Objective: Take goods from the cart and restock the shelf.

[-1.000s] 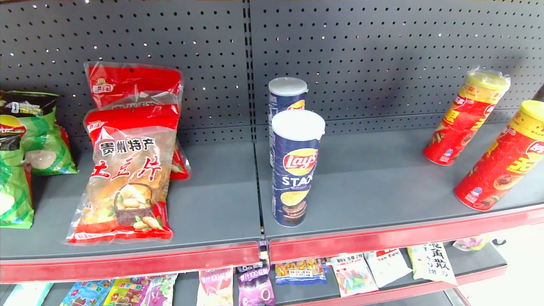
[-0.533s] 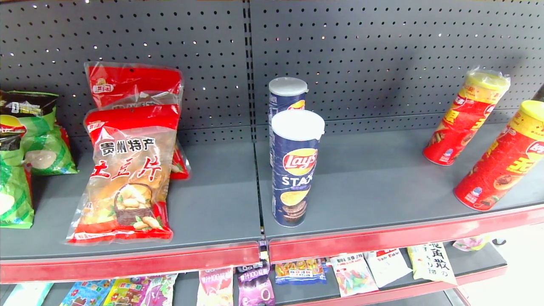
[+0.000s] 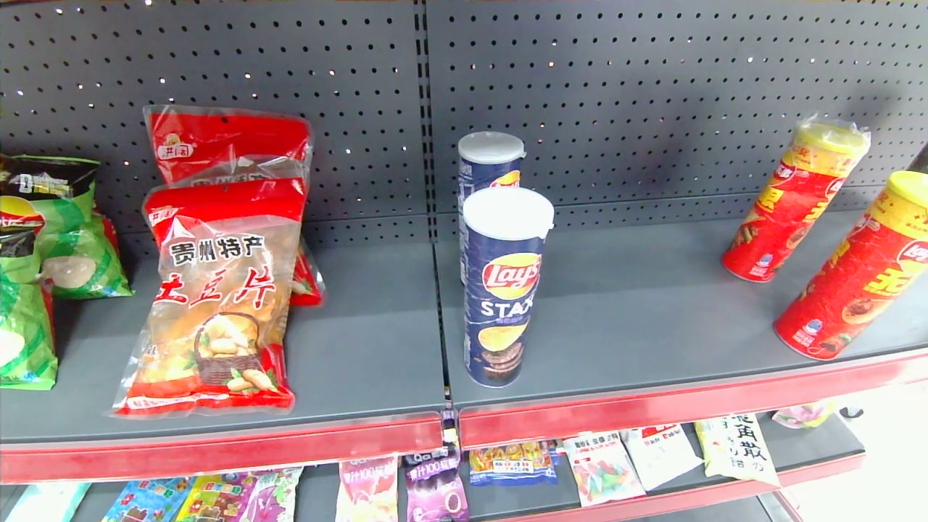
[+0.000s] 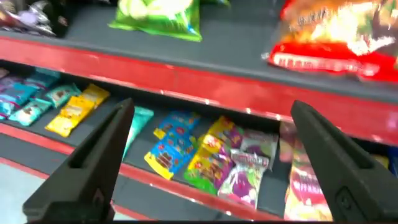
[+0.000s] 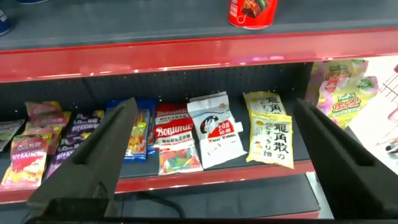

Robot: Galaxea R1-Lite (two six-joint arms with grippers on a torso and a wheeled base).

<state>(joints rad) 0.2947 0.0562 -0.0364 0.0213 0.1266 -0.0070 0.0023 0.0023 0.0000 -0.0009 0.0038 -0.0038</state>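
Observation:
The grey shelf (image 3: 638,319) with a red front edge holds two blue chip canisters (image 3: 504,290) upright at the middle, one behind the other. Two red potato-chip bags (image 3: 217,297) lean at the left, and two red canisters (image 3: 852,272) with yellow lids stand tilted at the right. My left gripper (image 4: 211,109) is open and holds nothing, in front of the lower shelf below the red bag (image 4: 339,31). My right gripper (image 5: 214,102) is open with nothing in it, facing the lower shelf under a red canister's base (image 5: 252,12).
Green chip bags (image 3: 43,239) crowd the shelf's far left. Bare shelf lies between the blue and red canisters. The lower shelf carries rows of small candy and snack packets (image 3: 602,464), seen close in both wrist views (image 4: 186,146) (image 5: 214,127).

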